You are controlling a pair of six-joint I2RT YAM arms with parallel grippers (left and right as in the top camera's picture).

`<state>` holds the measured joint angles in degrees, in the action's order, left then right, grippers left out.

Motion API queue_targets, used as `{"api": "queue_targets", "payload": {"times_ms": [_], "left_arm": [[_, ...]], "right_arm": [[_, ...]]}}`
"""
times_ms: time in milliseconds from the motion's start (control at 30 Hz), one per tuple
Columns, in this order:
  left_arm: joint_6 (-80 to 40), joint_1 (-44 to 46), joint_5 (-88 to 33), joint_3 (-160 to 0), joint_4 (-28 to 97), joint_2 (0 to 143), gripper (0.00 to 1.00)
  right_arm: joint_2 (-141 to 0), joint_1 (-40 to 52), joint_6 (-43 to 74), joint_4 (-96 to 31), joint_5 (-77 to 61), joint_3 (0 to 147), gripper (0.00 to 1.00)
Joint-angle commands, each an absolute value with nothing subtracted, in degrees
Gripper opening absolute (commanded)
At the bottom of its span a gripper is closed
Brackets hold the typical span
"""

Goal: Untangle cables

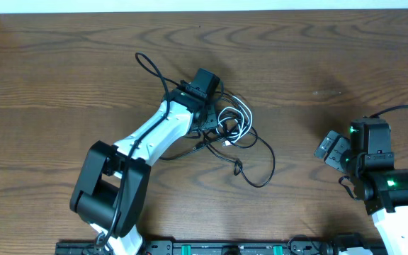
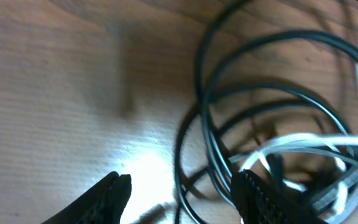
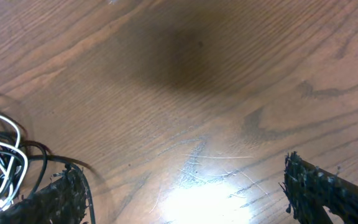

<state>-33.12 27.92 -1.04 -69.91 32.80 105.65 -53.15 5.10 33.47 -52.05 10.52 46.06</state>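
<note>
Tangle of thin cables lies on the brown wood-grain desk [image 1: 296, 57], approx mid-desk, a bit L of centre. It's several thin black cords [image 1: 264, 159] + 1 thin white cord [image 1: 238, 115], all flat on the surface & overlapping. White cord is coiled in small loops at the core of the pile, crossing the black ones. 1 narrow black loop [image 1: 146, 65] at the upper L is the L arm's own cable. A wider black loop swings out lower R, w/ a small knot-like curl in the cord.

L claw [image 2: 182, 180] is low over the pile's L edge, jaws spread. Its 2 dark ribbed fingers [image 2: 114, 196] stand apart. A black strand runs thru the gap, touching neither finger as far as the blurred wrist view shows. Black & white loops are bunched just R of the claw.

R claw [image 3: 191, 205] is well apart from the pile, on the desk's R side. Jaws are spread wide, w/ only wood grain & a glare patch between them. The tangle shows at the far L edge of the R wrist view.
</note>
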Motion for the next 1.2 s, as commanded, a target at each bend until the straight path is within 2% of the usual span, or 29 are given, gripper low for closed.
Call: {"api": "queue_targets", "payload": {"times_ms": [0,100,300,533,700,867,900,1067,1100,1167], "left_arm": [[-33.78,28.03,3.05,-70.35,31.57,107.18,0.59],[-35.14,28.1,3.07,-70.35,30.33,108.05,0.65],[-35.24,28.1,3.09,-70.3,29.06,109.16,0.7],[-35.22,28.12,2.9,-70.28,29.04,112.79,0.7],[-33.89,28.47,1.93,-70.26,29.12,113.25,0.73],[-32.4,30.15,1.93,-69.47,29.3,113.27,0.72],[-32.4,30.96,1.96,-68.66,29.3,113.3,0.59],[-32.4,31.86,1.98,-67.37,29.8,113.54,0.19],[-32.4,31.86,2.0,-67.35,29.93,113.54,0.08],[-32.4,31.73,2.07,-67.35,29.91,113.51,0.07]], "right_arm": [[-53.15,4.86,33.71,-51.96,12.58,47.09,0.99],[-53.15,4.86,33.56,-51.88,12.58,47.09,0.99],[-53.15,4.86,33.56,-51.86,12.58,47.09,0.99],[-53.15,4.86,33.56,-51.88,12.56,47.09,0.99],[-53.15,4.86,33.58,-51.86,12.56,47.09,0.99],[-53.15,4.86,33.56,-51.88,12.56,47.09,0.99],[-53.15,4.86,33.56,-51.88,12.53,47.09,0.99],[-53.15,4.86,33.56,-51.92,12.53,47.09,0.99],[-53.15,4.86,33.56,-51.94,12.53,47.09,0.99],[-53.15,4.86,33.56,-52.14,12.47,47.09,0.99]]}}
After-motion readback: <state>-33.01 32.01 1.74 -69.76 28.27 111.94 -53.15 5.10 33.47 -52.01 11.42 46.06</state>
